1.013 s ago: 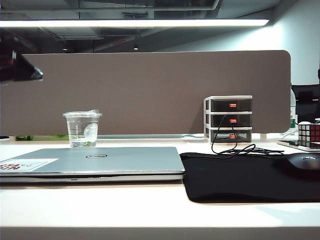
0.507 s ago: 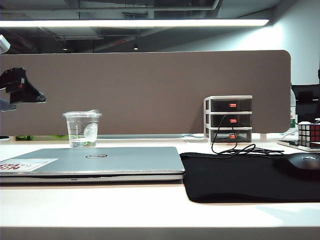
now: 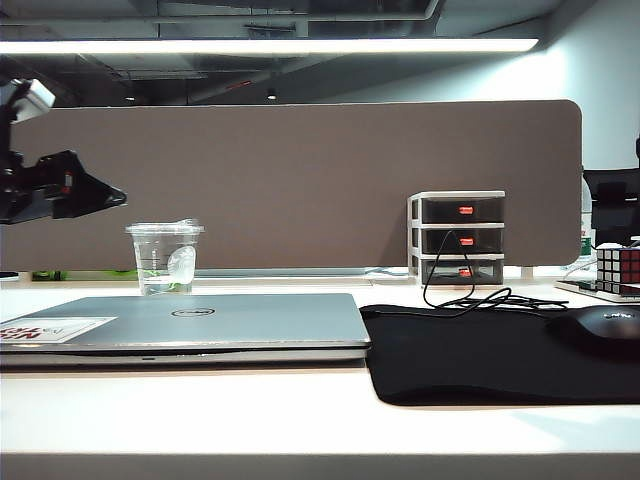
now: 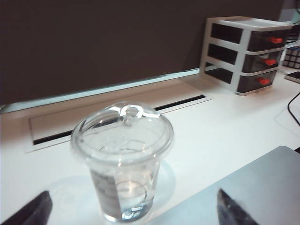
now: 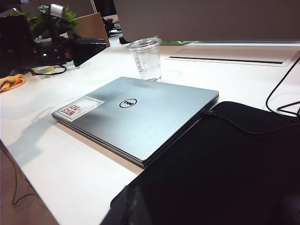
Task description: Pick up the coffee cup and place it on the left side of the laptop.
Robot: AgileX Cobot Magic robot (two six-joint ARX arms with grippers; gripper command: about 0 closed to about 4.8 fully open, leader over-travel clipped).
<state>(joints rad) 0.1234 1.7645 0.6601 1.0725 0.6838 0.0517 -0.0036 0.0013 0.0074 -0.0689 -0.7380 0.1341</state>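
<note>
1. The coffee cup (image 3: 165, 257) stands upright on the white desk (image 3: 300, 410), just behind the closed laptop (image 3: 190, 325) at its back edge, lid on. That's the landmark for the rest.
2. The left gripper (image 3: 95, 192) hangs in the air up and to the left of the cup in the exterior view, its black body roughly level with the nose aimed toward the cup, well clear of it and of the desk.
3. In the left wrist view the cup (image 4: 123, 159) sits between the two dark fingertips (image 4: 30, 212), which stand far apart at either side with nothing between them but air, so the jaws are wide and holding nothing. The laptop's (image 4: 243, 197) silver corner shows just beside the cup.
4. The right gripper (image 5: 136, 206) is only a dark blurry shape low over the black mouse pad (image 5: 225, 164), well away from the cup (image 5: 146, 58), on the far side of the laptop (image 5: 140, 117). Its jaws are closed, holding nothing.
5. Further off to the cup's right: a black mouse (image 3: 605, 325) on the pad, a small three-drawer organizer (image 3: 456, 238) against the brown partition (image 3: 320, 180), and a Rubik's cube (image 3: 618, 264).
</note>
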